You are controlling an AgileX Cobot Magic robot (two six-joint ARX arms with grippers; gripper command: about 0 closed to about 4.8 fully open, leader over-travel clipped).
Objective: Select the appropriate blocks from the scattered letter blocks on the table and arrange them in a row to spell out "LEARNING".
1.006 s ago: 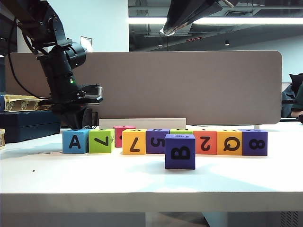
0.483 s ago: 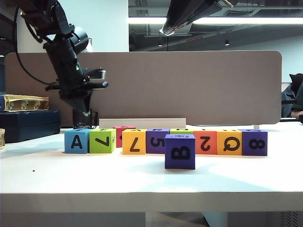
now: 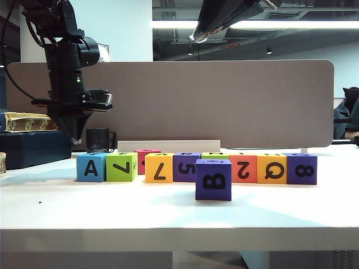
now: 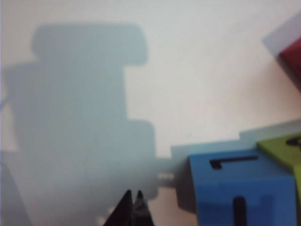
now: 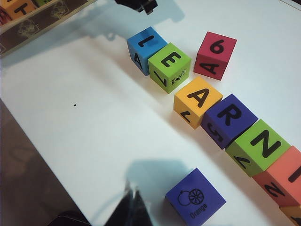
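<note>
Letter blocks stand in a row on the white table [image 3: 112, 207]: blue [image 3: 90, 167], green [image 3: 121, 167], yellow [image 3: 159, 168], purple [image 3: 187, 167], green, red-orange [image 3: 243, 168], orange [image 3: 271, 168] and purple [image 3: 302, 168]. Seen from above, the tops read L [image 5: 146, 49], E [image 5: 169, 67], A [image 5: 197, 102], R [image 5: 232, 120], N [image 5: 257, 147]. A purple B block [image 3: 213, 179] stands alone in front; its top shows an orange drawing [image 5: 195, 197]. A red block [image 5: 215, 55] sits behind the row. My left gripper [image 3: 73, 137] hangs shut and empty above and left of the blue block [image 4: 240, 188]. My right gripper [image 5: 133, 197] is shut and empty, high over the table beside the purple block.
A dark blue box [image 3: 33, 148] with a patterned tray [image 3: 28, 120] on it stands at the far left. A black cup [image 3: 98, 140] and the grey-brown partition [image 3: 196, 101] stand behind the row. The table's front edge [image 3: 179, 238] is near.
My left gripper has risen from low behind the blue block and swung to point downward, ending up left of it. The blue block sits slightly closer to the green one. The right arm has not moved.
</note>
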